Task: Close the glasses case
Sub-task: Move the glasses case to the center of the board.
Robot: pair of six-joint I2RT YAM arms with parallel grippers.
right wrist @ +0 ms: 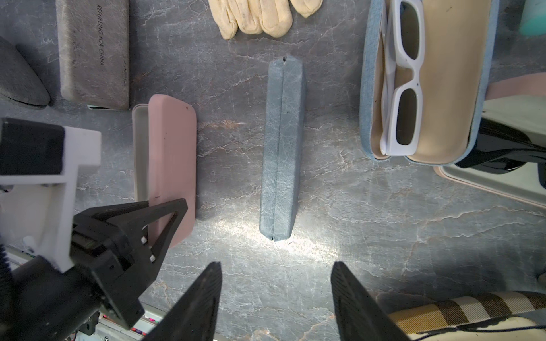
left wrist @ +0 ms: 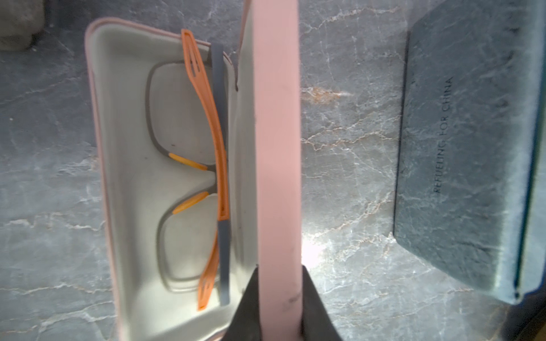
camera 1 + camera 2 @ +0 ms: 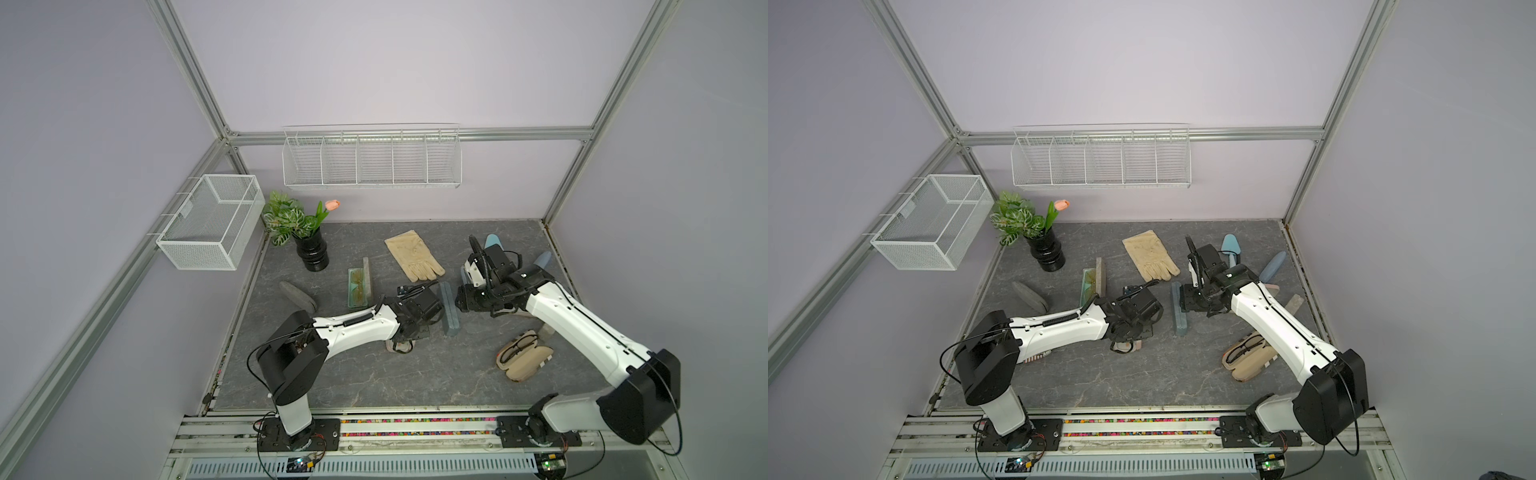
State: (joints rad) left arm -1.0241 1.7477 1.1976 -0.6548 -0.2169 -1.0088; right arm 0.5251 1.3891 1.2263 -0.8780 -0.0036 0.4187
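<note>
Clamp of left claw (image 2: 279, 271) on upright lid (image 2: 277, 133) of pink hard-shell glasses case (image 2: 124, 88); grey-and-orange spectacles (image 2: 189, 165) lying inside, just beside the fingers (image 2: 245, 304). Stretches left arm (image 3: 353, 328) low, wrist bent downward. Holds right claw (image 1: 276, 283) spread wide, closed blue-grey textured case (image 1: 282, 147) straight ahead of it, untouched; slopes right arm (image 3: 582, 328) down toward the table (image 3: 374, 382).

Both arms reach inward, left gripper (image 2: 279, 307) pinched narrow, right gripper (image 1: 276, 295) spread wide (both pointing downward).
</note>
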